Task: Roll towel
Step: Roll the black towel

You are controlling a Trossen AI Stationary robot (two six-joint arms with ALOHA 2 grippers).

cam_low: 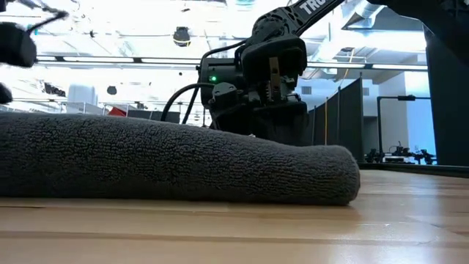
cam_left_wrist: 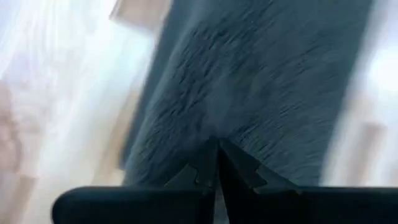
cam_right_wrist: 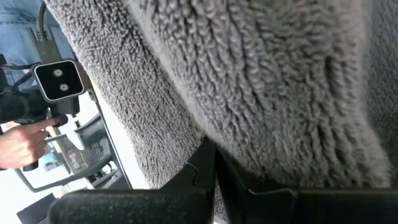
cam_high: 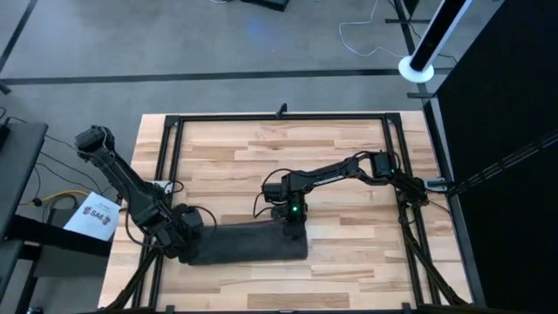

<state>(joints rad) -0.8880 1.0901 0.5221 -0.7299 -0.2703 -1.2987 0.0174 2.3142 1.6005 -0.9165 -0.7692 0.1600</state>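
- The dark charcoal-grey terry cloth towel [cam_high: 248, 244] is lying as one long, thick roll along the near edge of the pale wooden slatted table [cam_high: 349, 148], and the rolling is looking close to finished.
- The left gripper [cam_high: 187, 228] is working at the roll's left end; in its wrist view the fingers are sitting closed tip to tip right against the pile, though whether any cloth is pinched between them cannot be told.
- The right gripper [cam_high: 294, 228] is pressing at the roll's right end from the far side, its fingers likewise drawn together at the terry, their hold just as unclear.
- To do this well, both ends should be turning evenly, keeping the roll tight and straight.
- The count: one towel, two dark arms, one table, and a person's hand [cam_right_wrist: 18, 146] showing beyond the table.
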